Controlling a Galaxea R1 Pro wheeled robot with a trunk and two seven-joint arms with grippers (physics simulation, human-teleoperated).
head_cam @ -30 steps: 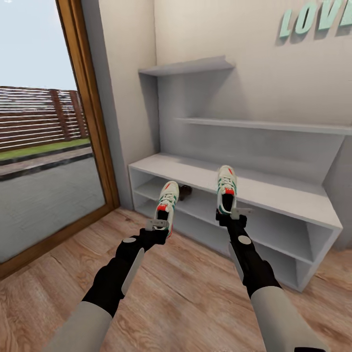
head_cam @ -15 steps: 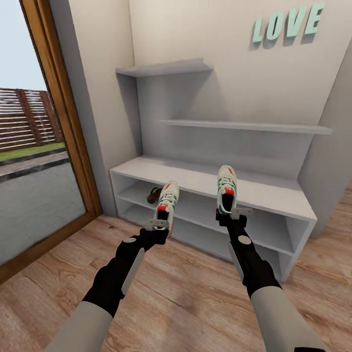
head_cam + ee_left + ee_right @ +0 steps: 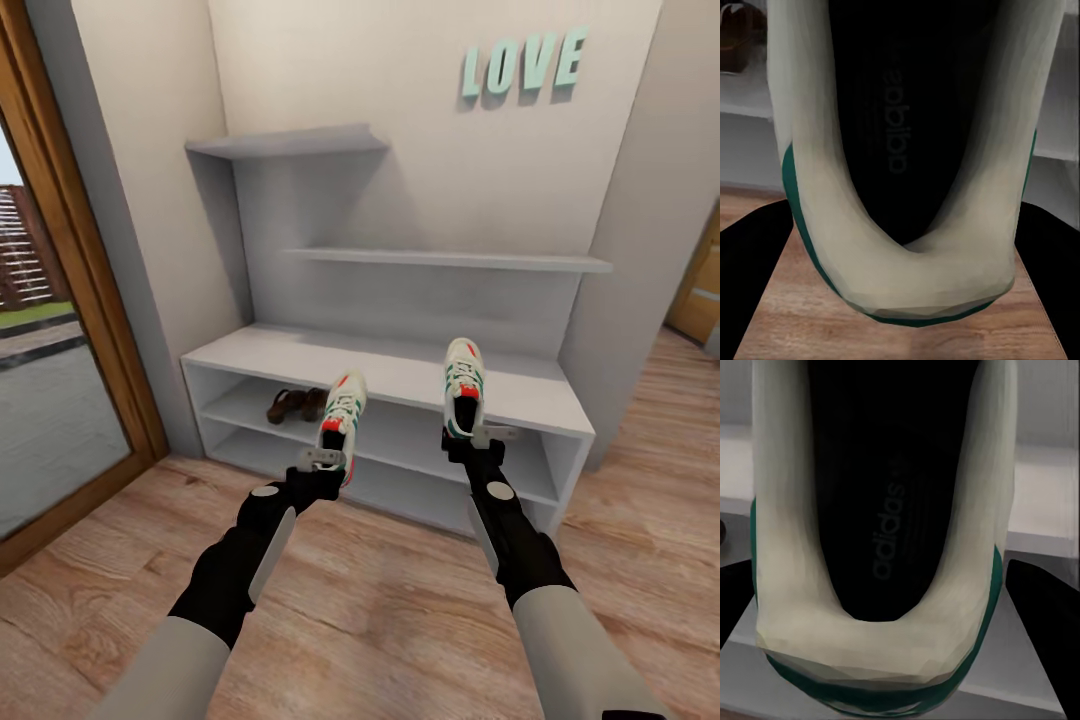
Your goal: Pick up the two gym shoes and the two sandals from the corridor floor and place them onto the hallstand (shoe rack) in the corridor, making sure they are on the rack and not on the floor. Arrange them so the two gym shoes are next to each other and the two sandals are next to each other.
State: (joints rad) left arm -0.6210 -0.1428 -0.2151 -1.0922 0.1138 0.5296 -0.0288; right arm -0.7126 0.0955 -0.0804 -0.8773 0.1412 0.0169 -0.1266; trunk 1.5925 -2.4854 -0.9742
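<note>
While both arms reach forward and slightly down from the trunk, held roughly parallel, the left tool (image 3: 326,462) grips one gym shoe (image 3: 342,410) by its heel and the right tool (image 3: 478,438) grips the other gym shoe (image 3: 463,385) likewise. Each shoe points toe-up toward the hallstand (image 3: 400,372), held in the air above the corridor floor (image 3: 380,590). Two gym shoes are counted, one per tool. Two brown sandals (image 3: 296,404) sit side by side on the hallstand's upper open shelf level, toward its left end. Mint letters (image 3: 522,66) hang on the wall above.
</note>
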